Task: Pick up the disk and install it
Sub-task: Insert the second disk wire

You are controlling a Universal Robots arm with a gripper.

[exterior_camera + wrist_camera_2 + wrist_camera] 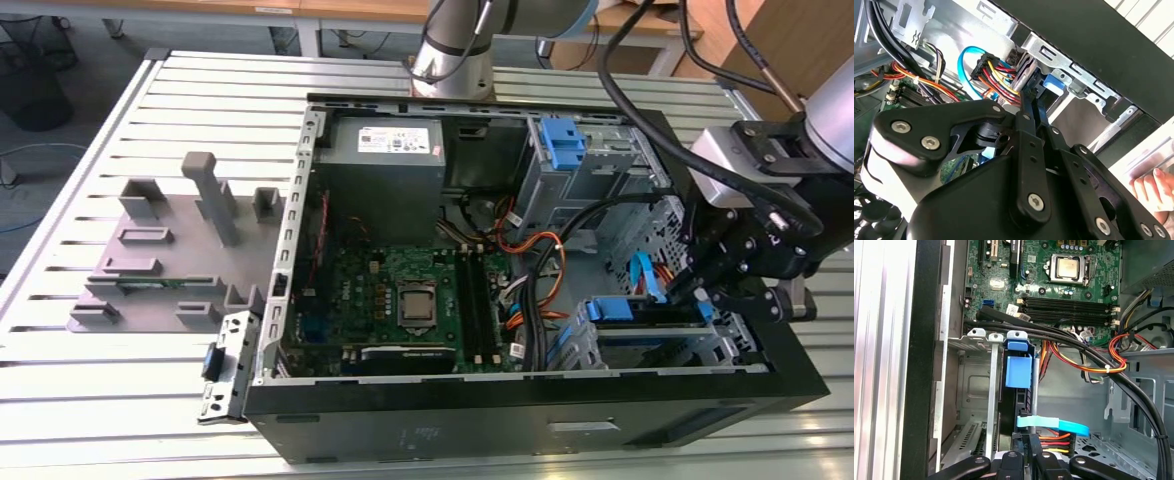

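Already the disk (1018,372) stands on edge in the metal drive cage (974,390) at the corner of the open computer case (534,415), blue caddy tab showing. Just behind it the gripper (1026,95) has its thin fingers pinched together near the cable connectors; whether they grip anything I cannot tell. Further in lies the green motherboard (400,300).

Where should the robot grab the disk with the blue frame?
Probably the disk's exposed blue edge, reached straight through the computer case's open side. It stands on edge in the metal bay, so its flat faces are walled in.
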